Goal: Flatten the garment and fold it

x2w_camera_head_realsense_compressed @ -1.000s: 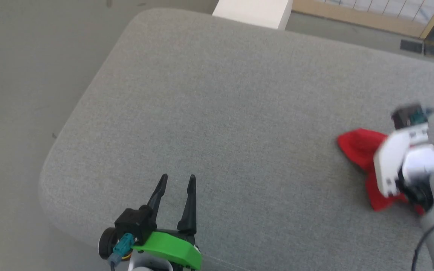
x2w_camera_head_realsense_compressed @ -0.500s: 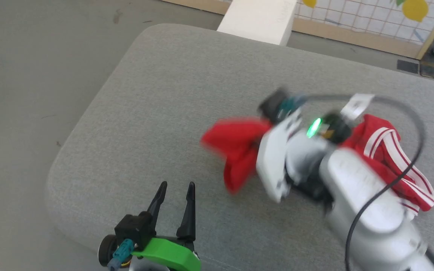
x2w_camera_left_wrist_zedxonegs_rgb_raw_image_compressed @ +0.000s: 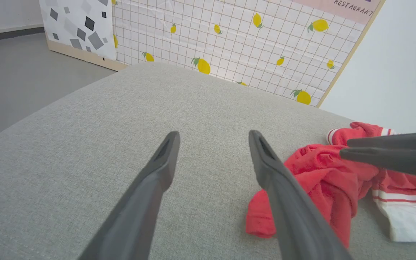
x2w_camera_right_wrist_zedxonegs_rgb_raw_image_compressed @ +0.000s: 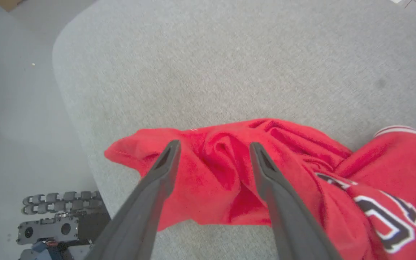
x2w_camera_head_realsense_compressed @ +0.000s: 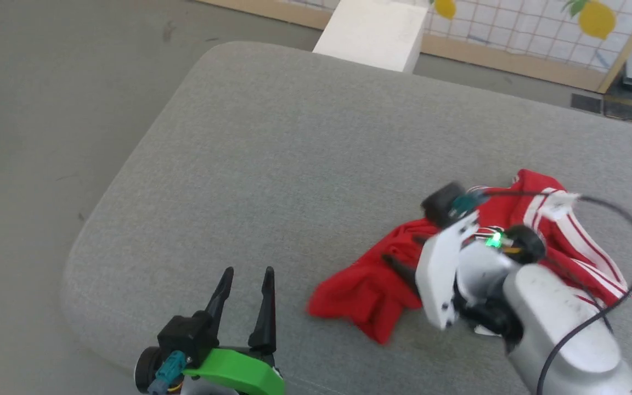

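Pincer on the right (x2w_camera_right_wrist_zedxonegs_rgb_raw_image_compressed: 213, 148) gapes wide over the crumpled garment (x2w_camera_right_wrist_zedxonegs_rgb_raw_image_compressed: 226, 180), gripping nothing; left pincer (x2w_camera_left_wrist_zedxonegs_rgb_raw_image_compressed: 213, 139) wide too.

Grey fabric worktop (x2w_camera_head_realsense_compressed: 272, 142), rounded corner, on grey floor (x2w_camera_head_realsense_compressed: 30, 109). Red garment (x2w_camera_head_realsense_compressed: 360, 291) lies crumpled on its front right part, striped trim at the right end.

Red garment (x2w_camera_head_realsense_compressed: 360, 296) with red-white striped trim and black, white-outlined lettering, grey table (x2w_camera_head_realsense_compressed: 294, 137), my left claw (x2w_camera_head_realsense_compressed: 248, 271) black, green-mounted, lemon-printed grid panel (x2w_camera_left_wrist_zedxonegs_rgb_raw_image_compressed: 229, 39)
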